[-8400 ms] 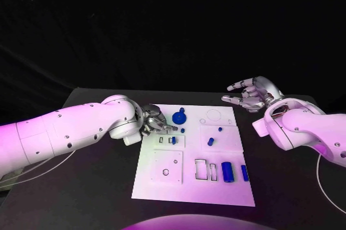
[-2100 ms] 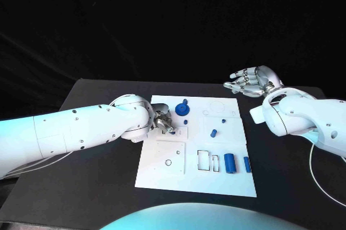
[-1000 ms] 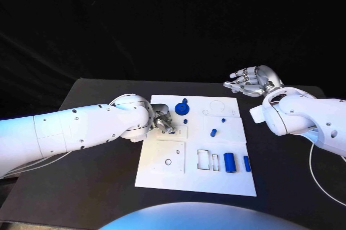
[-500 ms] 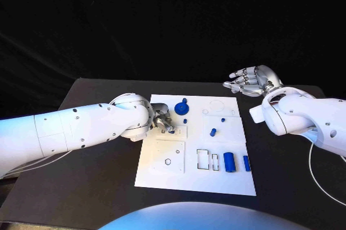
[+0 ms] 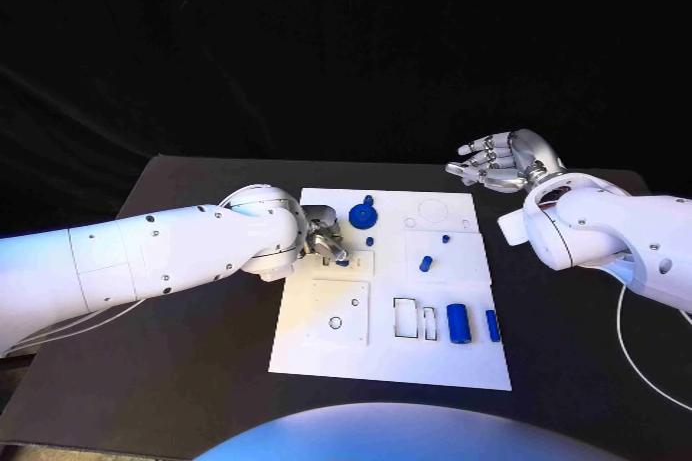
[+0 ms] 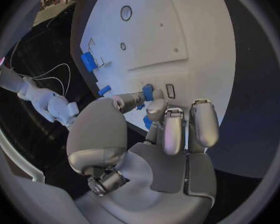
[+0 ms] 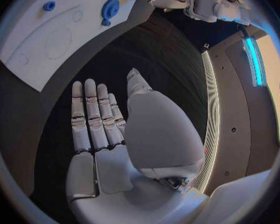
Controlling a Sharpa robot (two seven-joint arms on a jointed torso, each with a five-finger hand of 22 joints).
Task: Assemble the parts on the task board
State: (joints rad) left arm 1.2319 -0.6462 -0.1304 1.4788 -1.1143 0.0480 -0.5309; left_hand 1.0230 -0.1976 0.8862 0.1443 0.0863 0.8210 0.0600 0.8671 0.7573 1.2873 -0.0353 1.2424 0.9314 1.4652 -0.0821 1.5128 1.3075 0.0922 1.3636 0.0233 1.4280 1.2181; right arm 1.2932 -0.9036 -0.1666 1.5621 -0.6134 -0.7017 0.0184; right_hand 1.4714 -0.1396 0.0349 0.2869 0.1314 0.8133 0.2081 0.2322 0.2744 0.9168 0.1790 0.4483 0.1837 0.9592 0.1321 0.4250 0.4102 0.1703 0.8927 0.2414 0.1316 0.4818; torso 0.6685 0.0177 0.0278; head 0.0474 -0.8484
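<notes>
1. Overhead, a flat white rectangular task board (image 5: 387,331) lies mid-table on a matte black table (image 5: 188,331); a blue cylinder part (image 5: 459,323) rests near its right edge.
2. Left wrist camera: the silver left hand (image 6: 154,134) pinches a small blue peg part (image 6: 147,92) against the board.
3. Right wrist camera: the silver right hand (image 7: 109,124) hovers beyond the board's far corner, fingers spread, holding nothing.

Overhead head view — two wrist fisheyes.
</notes>
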